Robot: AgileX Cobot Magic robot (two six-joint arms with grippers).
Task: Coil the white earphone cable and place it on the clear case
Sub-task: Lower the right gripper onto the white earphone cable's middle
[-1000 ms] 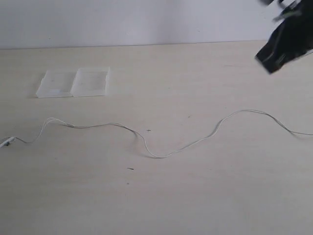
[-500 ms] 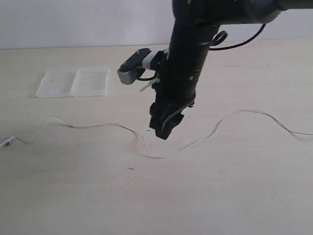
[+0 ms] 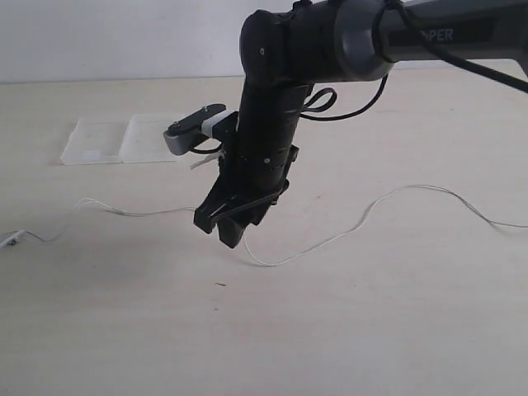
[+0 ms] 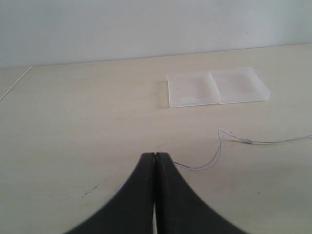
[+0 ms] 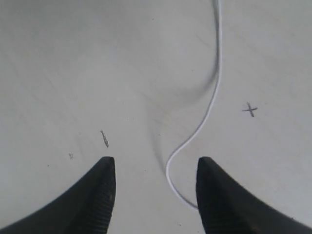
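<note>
**Exterior view.** The clear case [image 3: 124, 139] lies open and flat on the bench [image 3: 396, 330], its two halves side by side. The white earphone cable [image 3: 268, 264] is uncoiled. It runs in loose waves across the bench on the camera's side of the case and apart from it, from a small end piece [image 3: 10, 240] below the case's left end to the picture's right edge. The right arm [image 3: 272, 124] reaches down just right of the case. Its right tool [image 3: 224, 231] is low over the cable's middle bend, below and to the right of the case, with nothing held. A grey camera [image 3: 194, 132] on the arm sits beside the case's right half.

**Left wrist view.** The left tool [image 4: 155, 157] has its dark fingers [image 4: 141, 195] pressed together, holding nothing. The case [image 4: 217, 87] lies beyond it. A loop of the cable [image 4: 219, 146] lies on the bench [image 4: 73, 122] between the tool and the case.

**Right wrist view.** The right tool [image 5: 155, 165] is half open. A curve of the cable [image 5: 214, 97] lies on the bench [image 5: 73, 58] between its two fingers [image 5: 102, 195], close to one of them and not pinched. Whether it touches that finger cannot be told. A small pen cross [image 5: 250, 109] marks the bench beside the cable. The case is out of this view.
</note>
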